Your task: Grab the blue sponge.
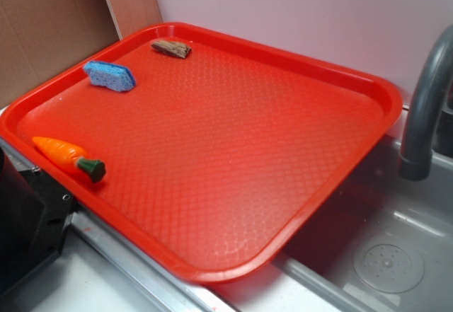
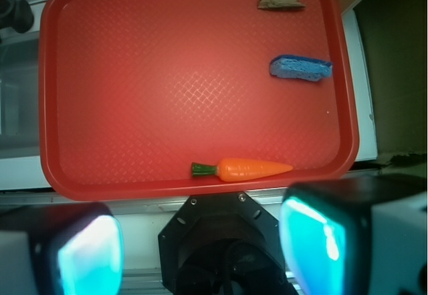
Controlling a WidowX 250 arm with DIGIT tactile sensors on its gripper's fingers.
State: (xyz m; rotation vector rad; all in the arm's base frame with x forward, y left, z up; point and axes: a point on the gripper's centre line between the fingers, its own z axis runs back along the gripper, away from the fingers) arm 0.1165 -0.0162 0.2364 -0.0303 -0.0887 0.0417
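Blue sponge (image 2: 300,67): untouched on red tray (image 2: 167,184), well ahead and right of hand (image 2: 200,248). Hand: wide open, empty. Approach and grasp outstanding.

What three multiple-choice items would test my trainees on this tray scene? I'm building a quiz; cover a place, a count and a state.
1. Where does the sponge lie on the tray?
A. Between the carrot and the brown chunk, near one edge
B. At the tray's middle
C. In the sink

2. How many things lie on the tray?
A. One
B. Three
C. Five

3. How does the gripper stand?
A. Shut on the sponge
B. Shut on the carrot
C. Open, holding nothing

Answers:
1. A: the sponge sits along one side, with the carrot on one hand and the brown chunk on the other.
2. B: sponge, carrot and chunk are all that lie there.
3. C: in the wrist view the fingers stand wide apart, outside the tray, with nothing between them.
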